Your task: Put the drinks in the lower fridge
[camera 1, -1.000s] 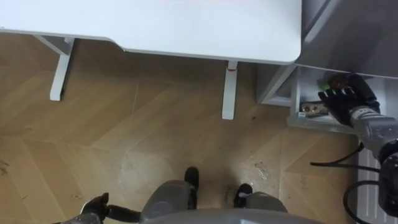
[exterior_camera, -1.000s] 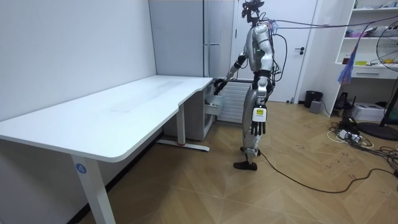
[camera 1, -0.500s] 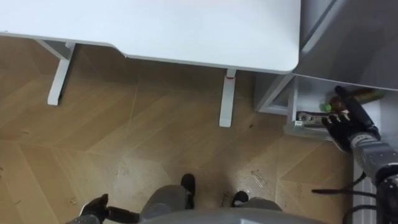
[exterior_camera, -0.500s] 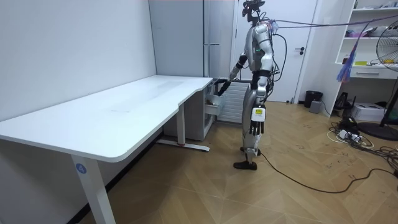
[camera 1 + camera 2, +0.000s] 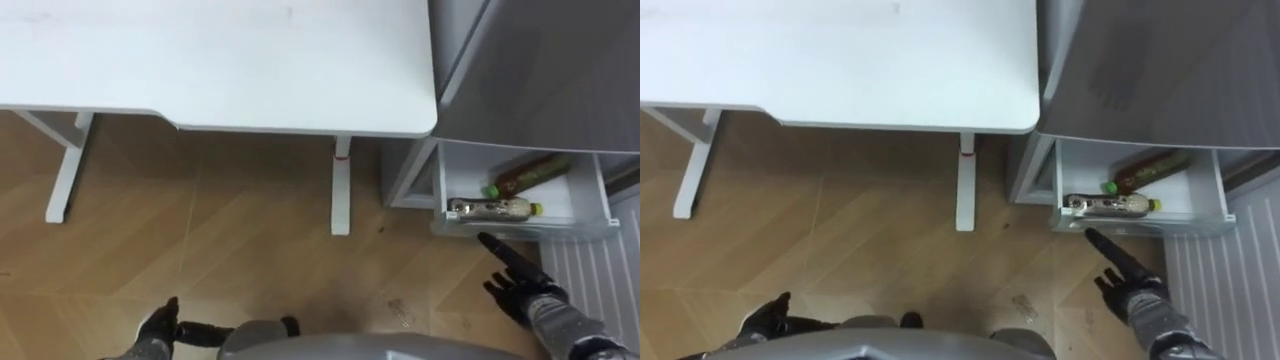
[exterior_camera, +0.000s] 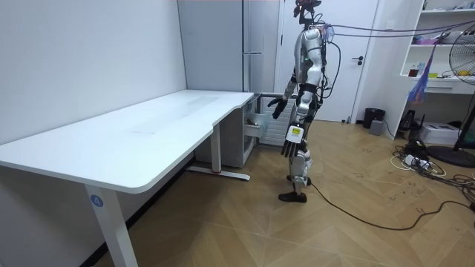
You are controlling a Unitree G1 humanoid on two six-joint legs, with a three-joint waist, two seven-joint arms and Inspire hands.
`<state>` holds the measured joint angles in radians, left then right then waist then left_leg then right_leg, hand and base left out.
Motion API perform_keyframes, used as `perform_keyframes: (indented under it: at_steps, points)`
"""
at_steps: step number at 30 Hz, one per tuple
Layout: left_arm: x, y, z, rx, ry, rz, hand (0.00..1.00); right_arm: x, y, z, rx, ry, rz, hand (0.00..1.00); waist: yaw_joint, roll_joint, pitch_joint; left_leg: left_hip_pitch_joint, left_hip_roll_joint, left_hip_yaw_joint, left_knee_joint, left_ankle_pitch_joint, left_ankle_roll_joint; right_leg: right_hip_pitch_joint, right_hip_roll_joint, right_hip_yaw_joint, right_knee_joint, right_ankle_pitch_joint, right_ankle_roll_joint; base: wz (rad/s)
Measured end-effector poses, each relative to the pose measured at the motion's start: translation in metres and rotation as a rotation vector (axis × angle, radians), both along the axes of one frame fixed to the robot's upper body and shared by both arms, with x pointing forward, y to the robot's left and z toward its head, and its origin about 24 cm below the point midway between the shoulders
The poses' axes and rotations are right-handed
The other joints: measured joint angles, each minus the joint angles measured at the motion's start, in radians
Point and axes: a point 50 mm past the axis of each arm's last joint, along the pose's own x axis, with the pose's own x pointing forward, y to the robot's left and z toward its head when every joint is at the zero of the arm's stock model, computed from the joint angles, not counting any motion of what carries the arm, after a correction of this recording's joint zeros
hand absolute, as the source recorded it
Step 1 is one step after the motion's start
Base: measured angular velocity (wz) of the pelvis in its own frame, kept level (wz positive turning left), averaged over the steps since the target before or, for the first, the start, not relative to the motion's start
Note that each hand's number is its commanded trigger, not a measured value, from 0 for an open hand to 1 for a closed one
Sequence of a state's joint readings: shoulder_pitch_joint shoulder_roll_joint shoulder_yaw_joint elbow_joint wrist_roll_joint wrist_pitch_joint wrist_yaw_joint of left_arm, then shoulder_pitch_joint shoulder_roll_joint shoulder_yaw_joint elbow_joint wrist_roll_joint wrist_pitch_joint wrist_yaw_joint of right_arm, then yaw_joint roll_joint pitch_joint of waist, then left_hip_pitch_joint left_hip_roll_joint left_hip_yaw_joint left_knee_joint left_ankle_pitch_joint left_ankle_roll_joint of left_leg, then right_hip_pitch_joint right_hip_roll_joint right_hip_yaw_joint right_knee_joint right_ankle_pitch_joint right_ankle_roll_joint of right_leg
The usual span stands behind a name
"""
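Note:
The lower fridge drawer [image 5: 602, 196] stands pulled out with two drinks lying in it. A brown bottle with a green cap [image 5: 527, 176] lies at the back. A pale bottle with a yellow-green cap [image 5: 490, 208] lies along the front wall. My right hand [image 5: 520, 285] hovers open and empty just in front of the drawer, fingers straight and pointing toward it, apart from the bottles. In the room view the same right hand [image 6: 276, 105] is held out at waist height. My left hand [image 5: 160, 325] hangs empty by my side, fingers relaxed.
A grey fridge [image 5: 560, 70] rises above the drawer. A white desk [image 5: 220, 60] stands to its left, one leg [image 5: 342, 190] close to the drawer. A white slatted panel [image 5: 590, 275] runs along the right. I stand on wooden floor before the fridge.
My right hand has drawn back out of the drawer toward me and now hovers in front of it. The view has shifted, so both bottles in the drawer show.

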<state>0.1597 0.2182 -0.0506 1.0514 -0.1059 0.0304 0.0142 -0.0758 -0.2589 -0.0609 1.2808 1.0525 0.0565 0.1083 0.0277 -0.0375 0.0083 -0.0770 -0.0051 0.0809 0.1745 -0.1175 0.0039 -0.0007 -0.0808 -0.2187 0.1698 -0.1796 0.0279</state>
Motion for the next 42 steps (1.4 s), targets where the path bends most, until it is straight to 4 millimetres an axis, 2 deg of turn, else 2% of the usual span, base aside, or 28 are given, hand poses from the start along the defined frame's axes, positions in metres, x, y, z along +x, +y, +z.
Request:
perform_keyframes:
  at_steps: [5, 7, 11, 14, 16, 19, 24, 26, 27, 34, 42]
  points:
    - [0.000, -0.002, 0.000, 0.005, -0.011, 0.028, 0.00, -0.013, 0.009, -0.007, -0.046, 0.095, 0.135, 0.00, -0.002, -0.001, -0.0012, 0.015, -0.001, 0.000, 0.000, -0.004, 0.002, 0.018, 0.000, 0.001, -0.003, 0.002, 0.001, -0.03]
    - [-0.004, -0.003, -0.001, 0.010, -0.007, 0.043, 0.00, -0.026, 0.015, -0.012, -0.071, 0.164, 0.232, 0.00, 0.001, 0.005, -0.0071, 0.022, -0.001, 0.002, 0.003, -0.014, 0.001, 0.025, 0.000, 0.003, -0.003, 0.001, 0.003, -0.03]
    - [-0.011, -0.006, -0.003, 0.014, 0.006, 0.063, 0.00, -0.038, 0.021, -0.016, -0.127, 0.255, 0.390, 0.00, 0.002, 0.011, -0.0085, 0.028, -0.001, 0.014, 0.004, -0.018, 0.002, 0.024, 0.000, 0.021, -0.003, 0.000, 0.004, -0.11]
    - [-0.013, -0.006, -0.003, 0.012, 0.012, 0.065, 0.00, -0.046, 0.024, -0.018, -0.144, 0.297, 0.437, 0.00, -0.002, 0.009, -0.0059, 0.041, -0.001, 0.015, 0.005, -0.026, 0.002, 0.038, 0.000, 0.023, -0.006, -0.002, 0.008, -0.02]
    - [-0.017, -0.006, -0.003, 0.014, 0.019, 0.069, 0.00, -0.054, 0.026, -0.020, -0.144, 0.316, 0.439, 0.00, -0.004, 0.004, 0.0011, 0.059, -0.002, 0.017, 0.004, -0.033, 0.004, 0.063, -0.001, 0.023, -0.020, -0.003, 0.009, 0.00]
    - [-0.022, -0.005, -0.004, 0.020, 0.028, 0.070, 0.00, -0.063, 0.026, -0.021, -0.153, 0.351, 0.445, 0.00, -0.009, 0.003, 0.0019, 0.073, -0.004, 0.018, 0.005, -0.041, 0.005, 0.076, -0.003, 0.026, -0.019, -0.005, 0.013, -0.01]
    - [-0.023, -0.004, -0.004, 0.035, 0.035, 0.064, 0.00, -0.071, 0.025, -0.021, -0.183, 0.389, 0.527, 0.00, -0.021, 0.006, 0.0013, 0.076, -0.005, 0.022, 0.004, -0.043, 0.007, 0.076, -0.005, 0.029, -0.017, -0.006, 0.014, -0.02]
    - [-0.023, -0.004, -0.005, 0.033, 0.042, 0.065, 0.00, -0.073, 0.024, -0.022, -0.194, 0.399, 0.555, 0.00, -0.021, 0.008, 0.0024, 0.084, -0.005, 0.024, -0.001, -0.043, 0.006, 0.080, -0.005, 0.031, -0.017, -0.006, 0.014, -0.05]
    - [-0.026, -0.005, -0.005, 0.030, 0.053, 0.067, 0.00, -0.074, 0.024, -0.022, -0.204, 0.407, 0.578, 0.00, -0.022, 0.012, 0.0062, 0.089, -0.005, 0.024, -0.004, -0.045, 0.006, 0.084, -0.005, 0.031, -0.017, -0.006, 0.014, -0.05]
    - [-0.028, -0.008, -0.008, 0.001, 0.081, 0.048, 0.00, -0.076, 0.023, -0.021, -0.238, 0.429, 0.651, 0.00, -0.025, 0.023, -0.0040, 0.085, -0.008, 0.028, -0.003, -0.051, 0.010, 0.074, -0.006, 0.051, -0.019, -0.008, 0.018, -0.06]
    - [-0.029, -0.008, -0.008, 0.001, 0.088, 0.048, 0.00, -0.076, 0.023, -0.021, -0.247, 0.437, 0.662, 0.00, -0.027, 0.028, -0.0045, 0.088, -0.008, 0.028, -0.005, -0.051, 0.010, 0.077, -0.005, 0.052, -0.019, -0.008, 0.018, 0.00]
